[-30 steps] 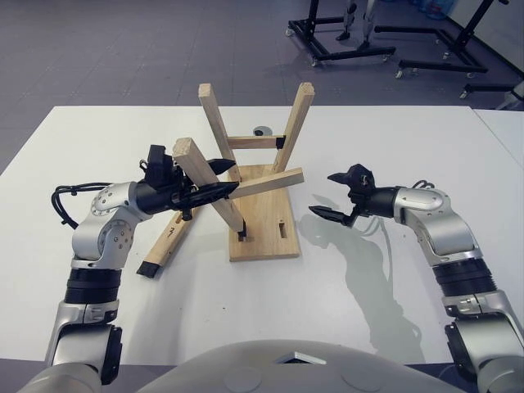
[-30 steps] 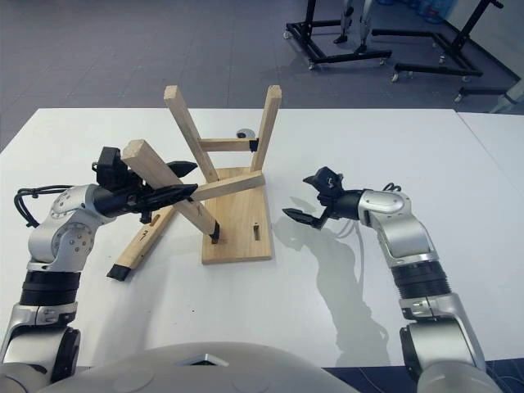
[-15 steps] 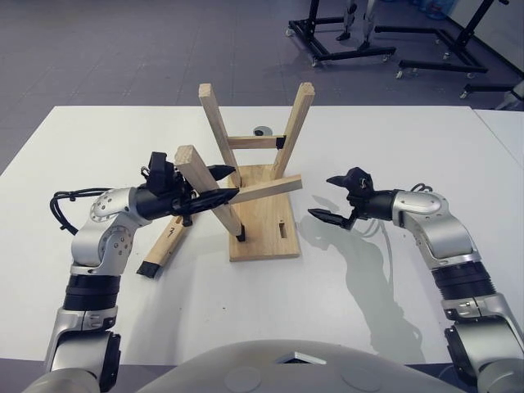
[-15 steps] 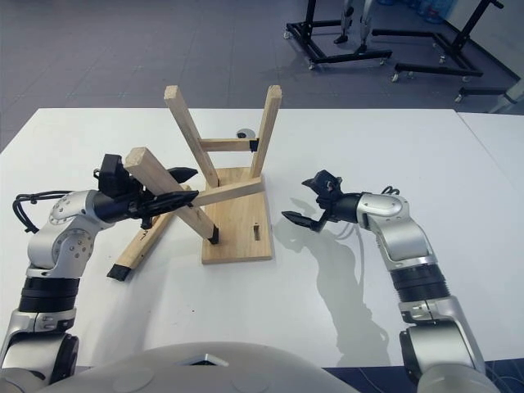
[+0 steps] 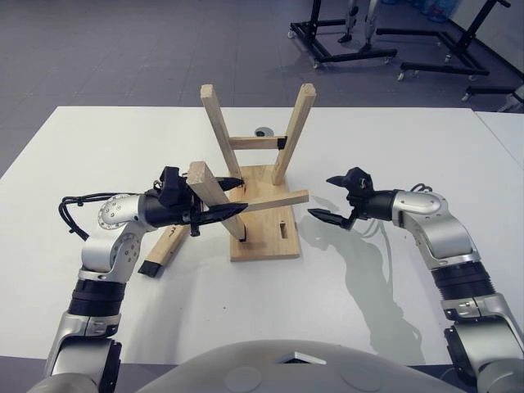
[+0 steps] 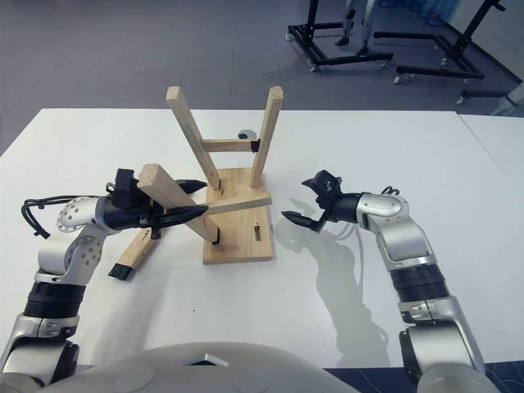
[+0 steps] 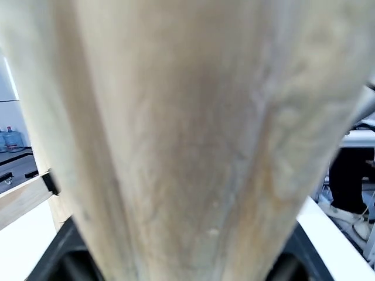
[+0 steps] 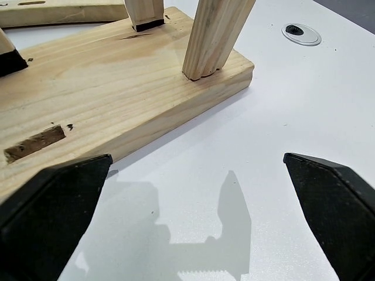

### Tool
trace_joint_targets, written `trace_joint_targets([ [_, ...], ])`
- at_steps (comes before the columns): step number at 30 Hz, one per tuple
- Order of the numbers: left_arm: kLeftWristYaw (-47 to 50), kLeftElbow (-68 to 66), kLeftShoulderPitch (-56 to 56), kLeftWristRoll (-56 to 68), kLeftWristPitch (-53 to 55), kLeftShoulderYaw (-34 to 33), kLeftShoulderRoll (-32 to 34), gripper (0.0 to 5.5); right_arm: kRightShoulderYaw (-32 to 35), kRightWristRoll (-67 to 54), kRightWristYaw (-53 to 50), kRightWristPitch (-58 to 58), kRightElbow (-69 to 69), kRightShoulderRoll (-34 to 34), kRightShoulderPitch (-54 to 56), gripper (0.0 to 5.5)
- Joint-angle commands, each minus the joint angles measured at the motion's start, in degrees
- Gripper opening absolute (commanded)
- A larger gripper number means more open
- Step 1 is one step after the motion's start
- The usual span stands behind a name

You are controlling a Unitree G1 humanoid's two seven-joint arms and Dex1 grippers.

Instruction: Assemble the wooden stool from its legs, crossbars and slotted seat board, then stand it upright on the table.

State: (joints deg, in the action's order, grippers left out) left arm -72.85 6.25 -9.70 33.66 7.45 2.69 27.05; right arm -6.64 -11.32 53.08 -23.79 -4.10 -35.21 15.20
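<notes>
1. The left fingers [image 5: 225, 213] are clamping the held leg [image 5: 203, 178] near its upper end, with one finger passing on each side of the wood. In the left wrist view the wood [image 7: 187, 140] is pressing right up against the camera.
2. The held leg is slanting down past the left fingertips, and its dark foot is touching the seat board [image 5: 262, 244] just beyond them. I cannot tell whether the foot is sitting in a slot.
3. The right fingers [image 8: 334, 193] are spreading wide, gripping nothing and touching nothing. They are hovering just above the counter [image 5: 393, 139].
4. The seat board is lying flat between the two pairs of fingers. Its near side edge is sitting just ahead of the right fingertips.
5. Four legs are showing:
   - one is in the left fingers;
   - one, the loose leg [image 5: 164, 248], is lying flat on the counter beneath the left fingers;
   - two, the standing legs [image 5: 219, 127], are rising from the board's far end, beyond both pairs of fingers, and splaying apart towards their tops.
6. Two crossbars are showing. The upper crossbar [image 5: 255, 142] is bridging the two standing legs. The lower crossbar [image 5: 278, 200] is jutting from the held leg, past the left fingertips and towards the right fingers, and is stopping short of them.
7. There is one seat board, and one empty slot [image 5: 282, 229] is showing on the side nearer the right fingers.
8. A small round grommet [image 8: 301, 34] is sitting in the counter beyond the board, well away from both pairs of fingers.
</notes>
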Motion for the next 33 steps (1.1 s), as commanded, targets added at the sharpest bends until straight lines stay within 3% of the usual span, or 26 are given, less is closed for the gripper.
trace_joint_targets([
  [1,1.3,-2.2,1.3,-7.6,-0.7,3.9,3.0,2.08,0.3,-0.3,-0.9,-0.9,1.2,0.4,-1.0,5.40],
  [10,3.3,-6.3,6.8,-16.8,-11.8,7.7,7.6,2.08,0.4,-0.6,-2.7,-1.1,3.3,1.7,-3.7,5.40],
  [13,5.9,-4.2,6.6,-8.6,-4.4,5.6,5.8,2.08,0.5,-0.8,-3.1,-1.3,3.6,2.0,-4.2,5.40],
  [22,1.3,-2.9,1.7,-7.1,4.0,11.1,11.1,2.08,0.8,-1.3,-5.2,-1.9,4.4,3.2,-4.9,5.40],
  [27,1.3,-5.2,-0.5,-9.7,3.9,13.5,12.2,2.08,0.8,-1.5,-5.6,-2.1,4.6,3.5,-5.0,5.40],
  [33,2.3,-7.6,1.5,-11.6,-4.3,13.2,11.6,2.08,0.9,-1.5,-5.8,-2.0,4.7,3.5,-5.1,5.40],
])
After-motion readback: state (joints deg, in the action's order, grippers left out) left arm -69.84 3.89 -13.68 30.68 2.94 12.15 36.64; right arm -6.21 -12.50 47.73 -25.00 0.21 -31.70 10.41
